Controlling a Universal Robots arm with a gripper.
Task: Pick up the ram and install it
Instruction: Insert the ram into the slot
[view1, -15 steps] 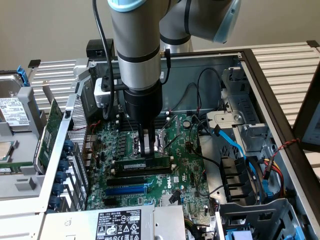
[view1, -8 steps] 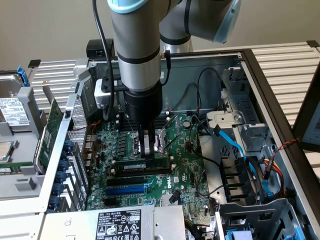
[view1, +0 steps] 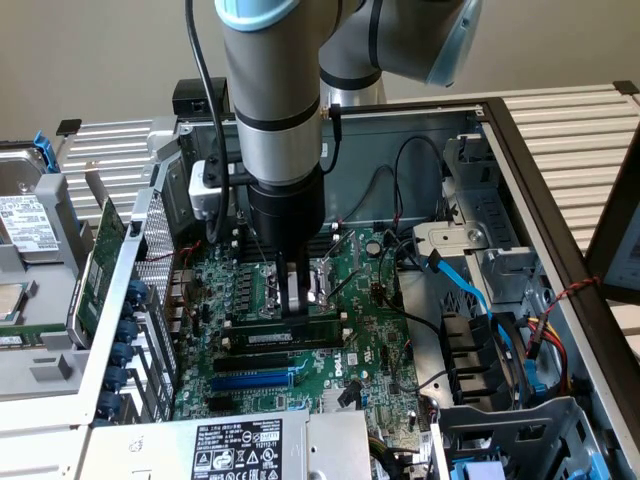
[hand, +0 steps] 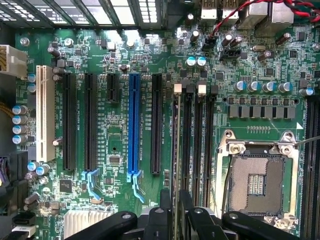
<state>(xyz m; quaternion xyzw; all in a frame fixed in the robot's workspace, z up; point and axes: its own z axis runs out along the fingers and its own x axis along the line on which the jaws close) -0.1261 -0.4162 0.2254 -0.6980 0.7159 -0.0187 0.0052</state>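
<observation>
In the exterior view, the arm reaches down into the open computer case, and the gripper stands upright over the motherboard, its 2 dark fingers slightly apart, 1 on each side of the ram. The ram sits on edge in a black memory slot, beside the CPU socket and apart from the blue slot. In the wrist view, the gripper straddles the ram, which shows edge-on as a thin strip in the outermost of the 4 memory slots, between a long black slot and the CPU socket; a narrow gap shows between the jaws.
</observation>
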